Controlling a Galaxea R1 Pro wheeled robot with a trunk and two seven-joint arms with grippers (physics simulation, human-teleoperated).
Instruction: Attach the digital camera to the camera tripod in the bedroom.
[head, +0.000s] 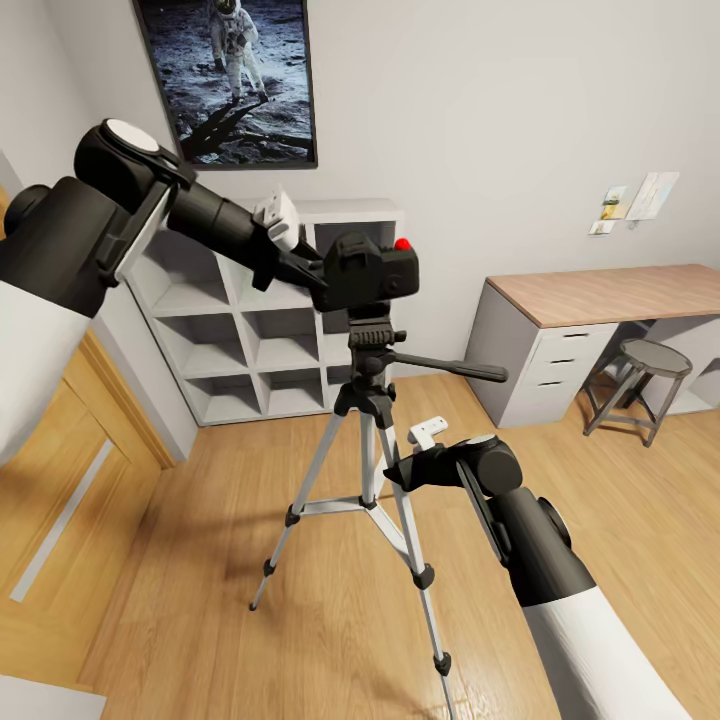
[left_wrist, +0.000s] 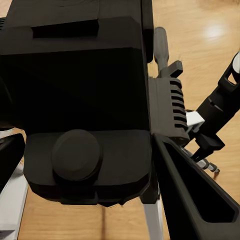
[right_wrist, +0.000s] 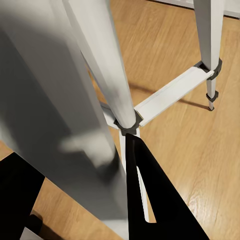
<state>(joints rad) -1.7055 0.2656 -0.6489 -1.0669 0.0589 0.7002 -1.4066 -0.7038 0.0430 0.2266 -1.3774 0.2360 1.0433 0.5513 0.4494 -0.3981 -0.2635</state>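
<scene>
Your left gripper (head: 312, 272) clenched the digital camera (head: 372, 272), rigid and probably light, by its side above the camera tripod (head: 368, 400); right gripper (head: 405, 470) beside a leg, grip unclear.

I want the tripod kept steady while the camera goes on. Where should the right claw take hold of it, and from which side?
Grip the near leg, high up just under the black hub of the camera tripod, coming from the robot's side where the right claw already sits. The leg there is a slim straight tube, clear of the pan handle and the digital camera.
</scene>
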